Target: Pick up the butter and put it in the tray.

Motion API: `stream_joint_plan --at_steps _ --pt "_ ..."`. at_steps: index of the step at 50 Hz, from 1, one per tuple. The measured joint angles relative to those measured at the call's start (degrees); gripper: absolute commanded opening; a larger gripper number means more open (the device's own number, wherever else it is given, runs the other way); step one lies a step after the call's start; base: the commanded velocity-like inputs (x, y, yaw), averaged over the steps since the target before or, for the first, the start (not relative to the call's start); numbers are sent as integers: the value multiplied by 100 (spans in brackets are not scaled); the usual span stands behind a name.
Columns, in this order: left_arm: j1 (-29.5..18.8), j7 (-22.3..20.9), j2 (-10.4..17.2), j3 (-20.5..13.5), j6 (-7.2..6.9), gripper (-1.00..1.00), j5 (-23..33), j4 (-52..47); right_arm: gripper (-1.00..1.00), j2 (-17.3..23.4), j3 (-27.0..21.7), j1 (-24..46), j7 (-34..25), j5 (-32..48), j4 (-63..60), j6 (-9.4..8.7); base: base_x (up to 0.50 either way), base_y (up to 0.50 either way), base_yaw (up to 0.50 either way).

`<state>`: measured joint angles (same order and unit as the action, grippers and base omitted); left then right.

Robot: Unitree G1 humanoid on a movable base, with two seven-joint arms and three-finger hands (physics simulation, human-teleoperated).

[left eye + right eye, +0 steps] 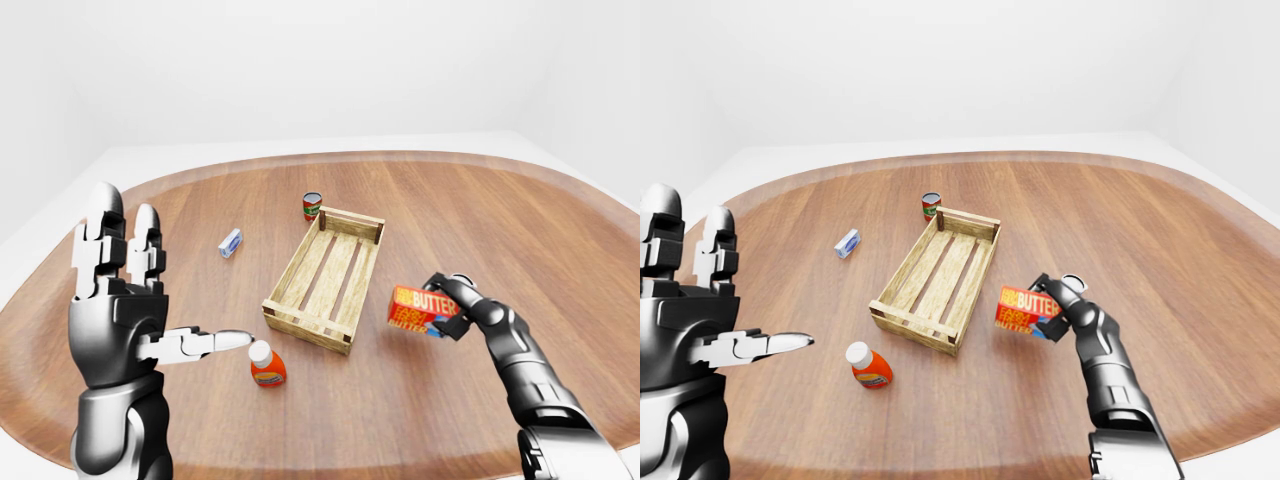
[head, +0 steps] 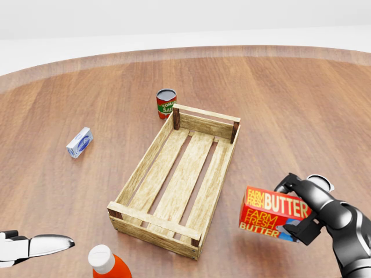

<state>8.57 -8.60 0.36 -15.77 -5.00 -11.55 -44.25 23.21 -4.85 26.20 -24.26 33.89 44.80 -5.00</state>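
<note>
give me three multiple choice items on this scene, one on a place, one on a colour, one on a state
1. In the head view, the tomato can stands where from the tray?
A. at its top end
B. inside it
C. below it

2. What colour is the bottle by the tray?
A. blue
B. orange, white cap
C. green

3. What is the butter doing?
A. lying in the tray
B. lying untouched on the table
C. held by the right robot hand

Answers: 1 A, it stands just beyond the tray's top end. 2 B, orange body, white cap. 3 C, fingers close round the box.

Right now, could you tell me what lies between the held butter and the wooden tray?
Only bare tabletop, in the head view, separates the butter from the tray.
</note>
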Motion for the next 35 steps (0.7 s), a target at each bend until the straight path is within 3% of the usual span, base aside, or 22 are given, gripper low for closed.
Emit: stream_joint_plan --at_steps 18,35 --pt "-4 1 3 32 0 100 30 48 -100 103 -378 52 -807 312 -1825 0 0 0 0" --pt "-23 8 13 0 0 100 18 55 -100 -175 -338 534 -320 -365 -1910 0 0 0 0"
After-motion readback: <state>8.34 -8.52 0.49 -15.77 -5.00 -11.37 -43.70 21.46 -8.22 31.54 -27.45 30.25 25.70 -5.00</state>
